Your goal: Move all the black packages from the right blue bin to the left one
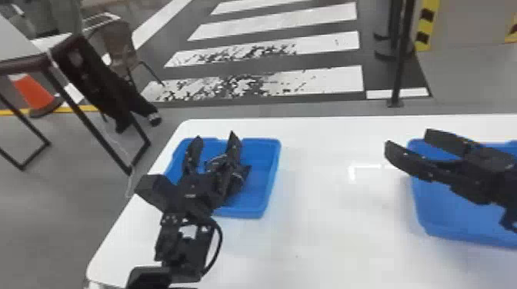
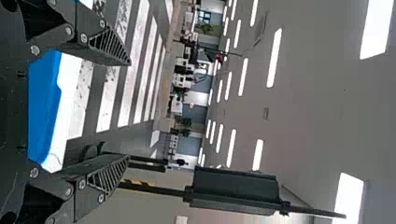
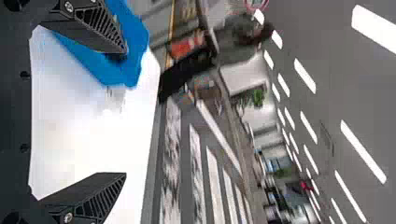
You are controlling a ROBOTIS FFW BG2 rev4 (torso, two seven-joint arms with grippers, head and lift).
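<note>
A: How far has the move gone?

B: Dark shapes, likely black packages (image 1: 238, 179), lie in the left bin (image 1: 274, 175), partly behind the left gripper (image 1: 215, 135). Their count cannot be told, but some of the work looks done.

A: And the right bin (image 1: 446, 223)?

B: Blue plastic in the part on view; the rest sits behind the right arm or runs past the picture's edge. Whether packages remain there cannot be told, so the job may be finished or merely well along.

A: The grippers?

B: Both spread wide, with nothing pinched. The left one reaches over its bin; the right gripper (image 1: 407, 137) hangs at the right bin's near-left side, above the white table (image 1: 327, 230), its fingers aimed toward the other bin.

A: What does each camera add?

B: The head view takes in both bins, with the table between them — the whole route of the job. The left wrist view gives the open space between that gripper's fingers, a strip of blue bin and ceiling lights (image 2: 275, 58) beyond.

A: And the right wrist view?

B: It looks across the tabletop to the left bin, where a dark bit shows by one fingertip — package or shadow, too unclear to call. An orange cone (image 3: 184, 46) stands beyond. A clear look into the right bin would settle what is left.
</note>
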